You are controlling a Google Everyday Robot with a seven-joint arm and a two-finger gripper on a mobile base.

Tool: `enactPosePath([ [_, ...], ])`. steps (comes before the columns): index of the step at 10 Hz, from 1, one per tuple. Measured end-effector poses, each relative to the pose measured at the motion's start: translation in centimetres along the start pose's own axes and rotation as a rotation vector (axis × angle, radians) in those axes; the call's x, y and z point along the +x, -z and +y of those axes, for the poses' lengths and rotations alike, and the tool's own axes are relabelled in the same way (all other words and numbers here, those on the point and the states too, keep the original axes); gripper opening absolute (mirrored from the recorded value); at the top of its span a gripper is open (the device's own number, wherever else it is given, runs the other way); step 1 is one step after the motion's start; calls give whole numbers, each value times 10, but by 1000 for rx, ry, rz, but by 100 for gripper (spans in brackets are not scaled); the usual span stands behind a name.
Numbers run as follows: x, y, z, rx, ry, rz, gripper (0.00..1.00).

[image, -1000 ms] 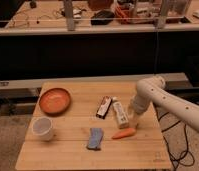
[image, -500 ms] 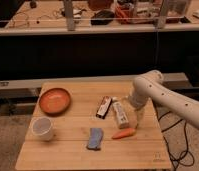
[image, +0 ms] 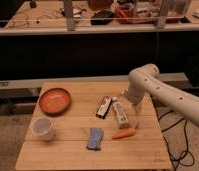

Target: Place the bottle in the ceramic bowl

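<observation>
Your bottle (image: 120, 114) lies flat on the wooden table (image: 68, 155), right of centre, with its cap end pointing up toward the far edge and its body running down toward the near side. Just to its left, nearly touching at the cap end, lies a dark bar (image: 104, 107) with a red stripe, tilted the opposite way. Just below the bottle's lower end sits a carrot (image: 123, 133), lying crosswise, close to the bottle.

The gripper (image: 137, 111) hangs just right of the bottle, at the end of the white arm (image: 165, 95) that reaches in from the right edge of the view. It is spread open above the table, and it does not touch the bottle.

The orange-red bowl (image: 55, 100) sits well apart from the bottle, on the left part of the table toward the far side. In front of the bowl, nearer the left front corner, stands a white cup (image: 42, 128). A blue-grey cloth (image: 96, 138) lies near the front middle, left of the carrot.
</observation>
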Motion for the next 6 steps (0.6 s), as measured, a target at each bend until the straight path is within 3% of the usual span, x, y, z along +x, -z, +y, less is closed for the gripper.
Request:
enactPosePath([
  [2, -3, -4, -2, -5, 193, -2, 80],
  [6, -6, -9, -1, 25, 460, -16, 80],
])
